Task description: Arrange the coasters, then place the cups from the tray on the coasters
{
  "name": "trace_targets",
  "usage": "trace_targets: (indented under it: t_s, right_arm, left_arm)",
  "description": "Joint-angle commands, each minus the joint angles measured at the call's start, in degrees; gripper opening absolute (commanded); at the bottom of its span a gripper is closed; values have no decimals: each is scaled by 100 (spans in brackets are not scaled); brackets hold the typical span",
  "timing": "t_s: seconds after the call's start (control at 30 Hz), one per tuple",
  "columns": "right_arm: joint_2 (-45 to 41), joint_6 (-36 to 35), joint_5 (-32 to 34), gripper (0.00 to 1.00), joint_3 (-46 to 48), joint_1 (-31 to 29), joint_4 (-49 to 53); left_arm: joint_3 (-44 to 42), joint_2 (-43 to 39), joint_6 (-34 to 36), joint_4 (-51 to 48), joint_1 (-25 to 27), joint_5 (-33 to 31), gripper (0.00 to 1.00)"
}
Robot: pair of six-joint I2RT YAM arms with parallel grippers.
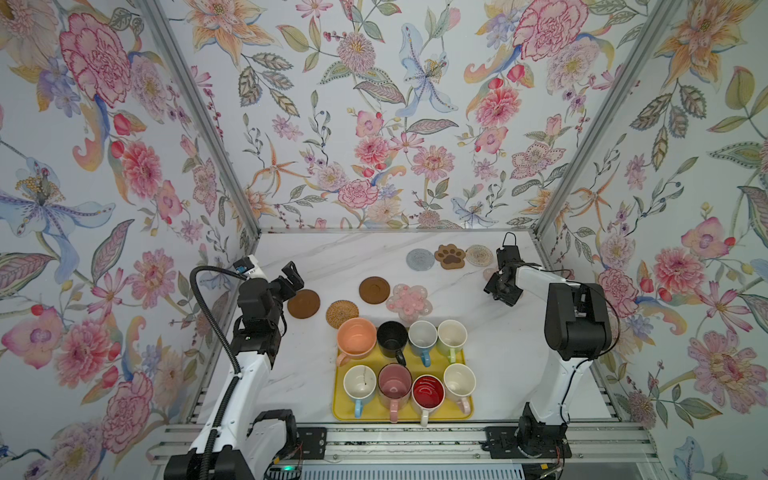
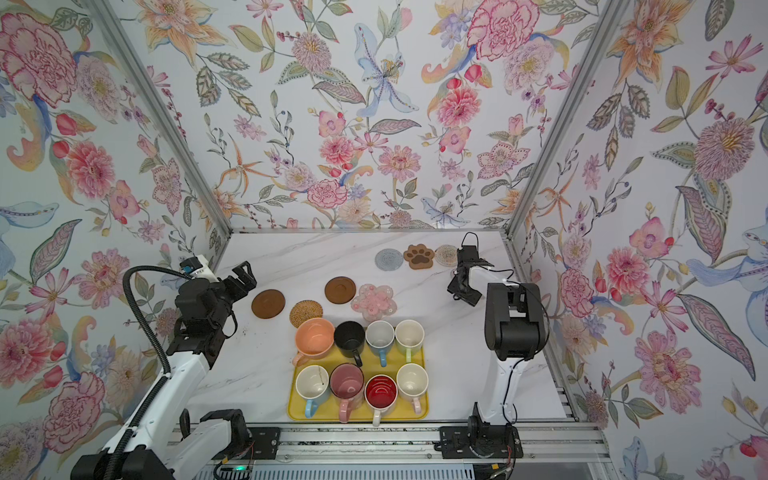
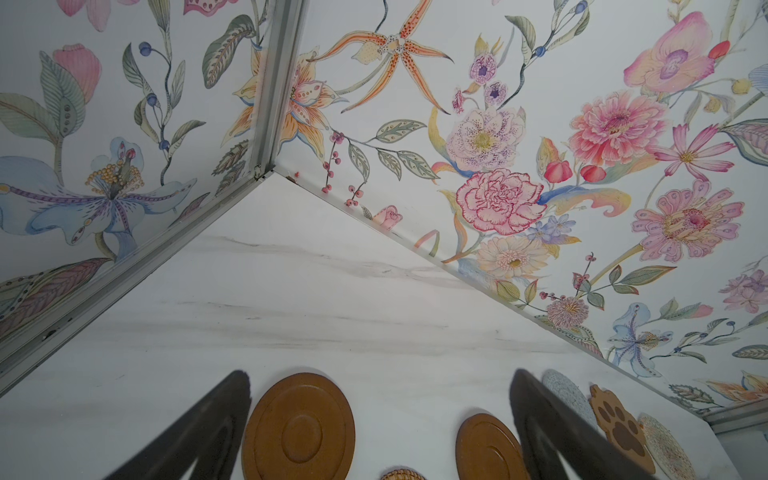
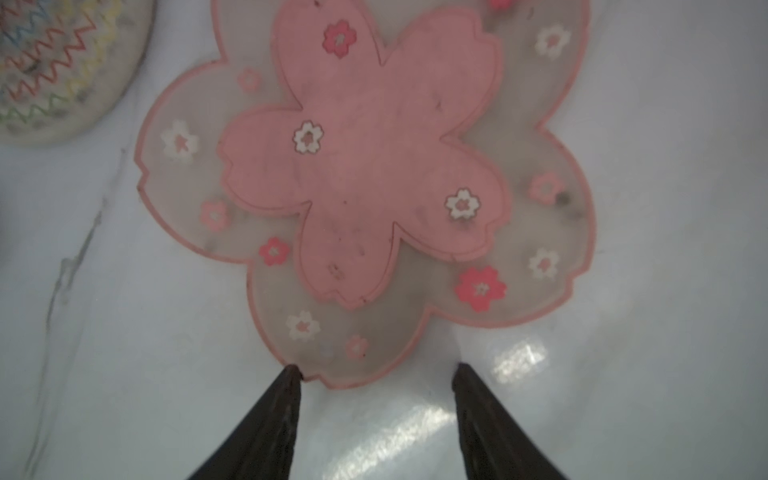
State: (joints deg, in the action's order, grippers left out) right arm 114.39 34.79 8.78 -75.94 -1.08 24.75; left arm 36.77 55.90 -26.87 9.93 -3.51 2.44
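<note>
The right end effector [image 4: 378,370] is low over the bench [image 4: 665,332], jaws partly apart; one tip touches the edge of a pink flower coaster [image 4: 365,166], which lies flat near the stitched round coaster [image 4: 50,62]; the mat is thin, so I think the tips may slide off it, or push it into its neighbour; a soft petal may bend and slip out; the left end effector [image 1: 292,277] hangs wide apart near a dark brown disc [image 1: 304,304]; the cups [image 1: 395,384] sit on the tray [image 1: 376,414].
</note>
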Motion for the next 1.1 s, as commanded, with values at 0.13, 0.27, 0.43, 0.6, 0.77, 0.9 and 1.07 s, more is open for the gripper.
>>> trace_targets:
  t_s: [0.13,0.27,0.43,0.6,0.77,0.9,1.07]
  right_arm:
    - [624,-3,-227,56,-379,252,150]
    - [845,-31,-244,56,-734,364,271]
    - [1120,-103,-184,56,-1212,479,453]
    - [1249,-134,-162,57,-1480,656,551]
    - [1187,-260,-68,58,-1607,827,634]
    - [968,-348,-41,59,-1632,785,700]
    - [485,-409,138,64,-1388,375,706]
  left_arm:
    - [-29,-106,-1,8,-97,9,99]
    - [-30,-103,-4,0,-115,10,99]
    - [-4,-102,2,-19,-132,12,99]
    - [10,-106,-4,-35,-144,34,99]
    - [27,-121,-4,-61,-156,44,99]
    - [31,-97,-23,-54,-157,49,99]
    - [36,-56,-29,-27,-164,55,99]
